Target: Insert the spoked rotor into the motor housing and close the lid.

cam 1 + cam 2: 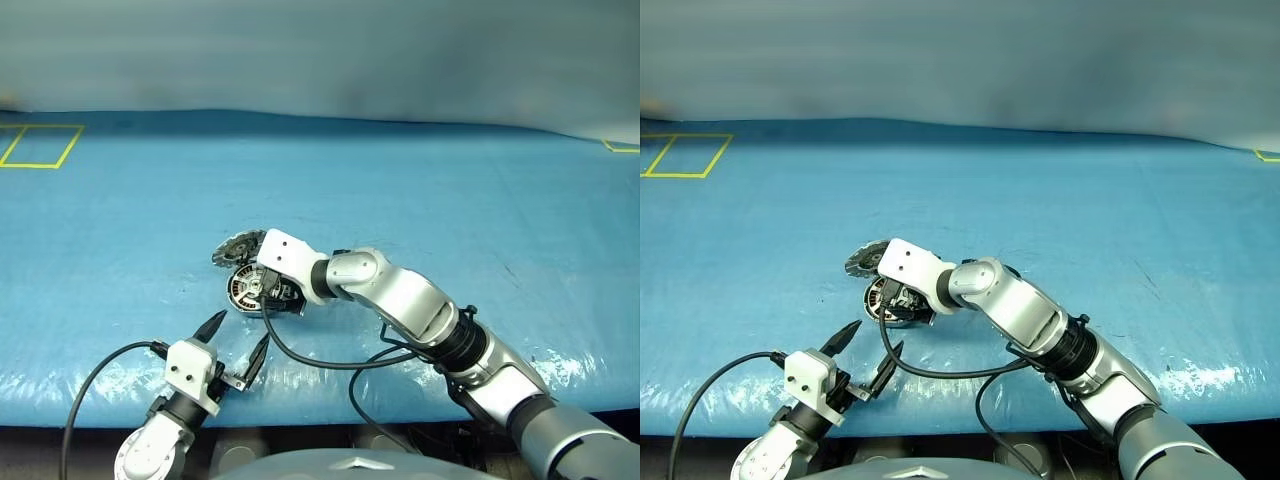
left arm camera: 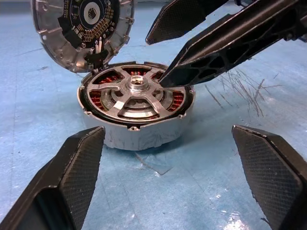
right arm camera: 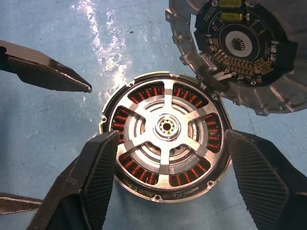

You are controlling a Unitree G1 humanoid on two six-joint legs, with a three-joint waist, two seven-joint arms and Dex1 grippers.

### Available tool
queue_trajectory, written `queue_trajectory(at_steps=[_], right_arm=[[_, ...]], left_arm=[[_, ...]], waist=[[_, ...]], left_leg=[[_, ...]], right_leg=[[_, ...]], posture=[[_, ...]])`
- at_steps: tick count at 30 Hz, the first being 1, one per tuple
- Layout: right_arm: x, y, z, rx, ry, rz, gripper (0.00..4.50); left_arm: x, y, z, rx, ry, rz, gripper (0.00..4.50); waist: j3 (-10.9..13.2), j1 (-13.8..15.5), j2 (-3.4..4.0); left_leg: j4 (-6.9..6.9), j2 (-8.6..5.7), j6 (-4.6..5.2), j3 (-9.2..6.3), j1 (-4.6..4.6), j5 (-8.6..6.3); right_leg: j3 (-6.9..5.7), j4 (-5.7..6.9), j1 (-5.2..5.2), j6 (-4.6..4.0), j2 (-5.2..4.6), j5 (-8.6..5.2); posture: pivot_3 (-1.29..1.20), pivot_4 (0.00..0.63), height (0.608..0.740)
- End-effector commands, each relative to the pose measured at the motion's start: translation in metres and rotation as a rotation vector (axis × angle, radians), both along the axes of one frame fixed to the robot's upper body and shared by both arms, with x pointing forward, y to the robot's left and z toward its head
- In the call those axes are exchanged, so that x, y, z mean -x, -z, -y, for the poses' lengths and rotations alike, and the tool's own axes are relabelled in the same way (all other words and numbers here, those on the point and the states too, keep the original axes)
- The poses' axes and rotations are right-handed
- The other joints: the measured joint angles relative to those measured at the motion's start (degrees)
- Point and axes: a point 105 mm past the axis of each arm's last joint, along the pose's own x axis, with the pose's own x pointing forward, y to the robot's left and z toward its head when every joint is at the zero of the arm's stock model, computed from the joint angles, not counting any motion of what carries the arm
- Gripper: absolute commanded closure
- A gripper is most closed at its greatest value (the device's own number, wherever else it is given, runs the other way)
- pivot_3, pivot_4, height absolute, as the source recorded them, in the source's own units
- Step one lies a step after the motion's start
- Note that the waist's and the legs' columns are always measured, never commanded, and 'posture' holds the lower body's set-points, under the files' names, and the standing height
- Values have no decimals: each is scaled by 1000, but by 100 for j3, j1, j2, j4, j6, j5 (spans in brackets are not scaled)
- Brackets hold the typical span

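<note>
Blue crinkled sheeting covers the tabletop [image 1: 420, 170], with yellow tape outlines near its far corners and a pale wall behind. Directly beneath the right pincer [image 3: 168, 163], below its two spread fingers, sits the motor housing [image 3: 165, 136], copper windings visible through the gaps of the spoked rotor [image 3: 168, 129], which already lies seated inside, hub centred. The right pincer is released: its pads hover above the housing and grasp nothing. Just beyond the pincer, at the housing's far edge, the lid [image 3: 235, 52] stands tilted upward, its circuit-board face exposed and its rim apparently touching the housing rim; short wires seem to join the two. The left pincer [image 1: 232, 350] hovers near the tabletop's front edge, fingers wide apart and empty, pointed toward the housing.

Judged risks: the rotor looks inserted, so closing the lid remains. A push on the lid from the wrong side could tip it away from the housing rather than over it. The wires could be pinched under the rim if the lid drops askew. The housing rests loose on slick sheeting and could slide unless the left pincer braces it. The sheeting's wrinkles could also tilt the housing during pressing.
</note>
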Motion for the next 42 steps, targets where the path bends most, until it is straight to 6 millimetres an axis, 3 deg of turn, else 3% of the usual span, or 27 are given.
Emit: queue_trajectory(at_steps=[1, 6, 9, 12, 19, 31, 34, 37, 40, 42], right_arm=[[-1, -27, -1, -97, 17, 38, 1106], [-6, -30, -5, -219, 118, 23, 2377], [-5, -32, -12, -311, 146, 25, 3440], [-4, -21, -17, -332, 182, 1, 4435], [-2, 6, -25, -318, 207, -51, 4475], [-1, 50, -19, -224, 255, -134, 4475], [0, 38, -22, -285, 234, -118, 4475], [2, 11, -23, -385, 186, -72, 4475], [5, -21, -12, -489, 158, -16, 4475], [7, -31, 0, -515, 154, 11, 4475]], left_arm=[[-2, -4, 3, 13, 3, 30, 0], [-4, -5, 3, 11, 9, 33, 0], [-5, -6, 1, 6, 7, 37, 0], [-5, -6, 0, 0, 10, 36, 0], [-4, -4, -4, -15, 17, 28, 0], [-2, -6, -9, -35, 26, 20, 0], [-2, -7, -10, -37, 28, 22, 0], [-3, -9, -10, -39, 31, 23, 0], [-3, -9, -11, -43, 28, 26, 0], [-4, -10, -14, -44, 13, 26, 0]], waist=[[0, 1, 0], [-1, -4, -1], [0, -9, 0], [-1, -20, -1], [-1, -21, -1], [-2, -41, -1], [-3, -47, -2], [-3, -47, -4], [-2, -36, -2], [-2, -26, -3]], left_leg=[[0, 0, 0, 0, 0, 0], [0, 0, 0, -1, 0, 0], [-3, 0, 0, 0, 0, 0], [-1, 0, 0, -1, 1, 0], [6, 1, -1, -1, 2, 0], [6, 1, -1, 0, 27, 0], [6, 1, -1, 0, 42, -1], [8, 1, -1, 1, 40, 0], [7, 1, -1, 0, 20, 0], [7, 1, -1, -1, 5, 0]], right_leg=[[0, 0, 0, 0, 0, 0], [0, 3, 0, 0, 1, 0], [0, 3, -1, 0, 1, 0], [0, 5, 0, 0, 1, 0], [0, 9, 1, 1, 1, 1], [1, 9, 4, -1, 1, -2], [2, 9, 9, -3, 1, -3], [2, 9, 8, -3, 0, -3], [2, 9, 3, -2, 0, -2], [1, 12, 4, 0, 1, 0]], posture=[[0, 150, 740], [0, 150, 740], [0, 150, 740], [0, 150, 740], [0, 150, 740], [0, 150, 740], [0, 150, 740], [0, 150, 740], [0, 150, 740], [0, 150, 740]])
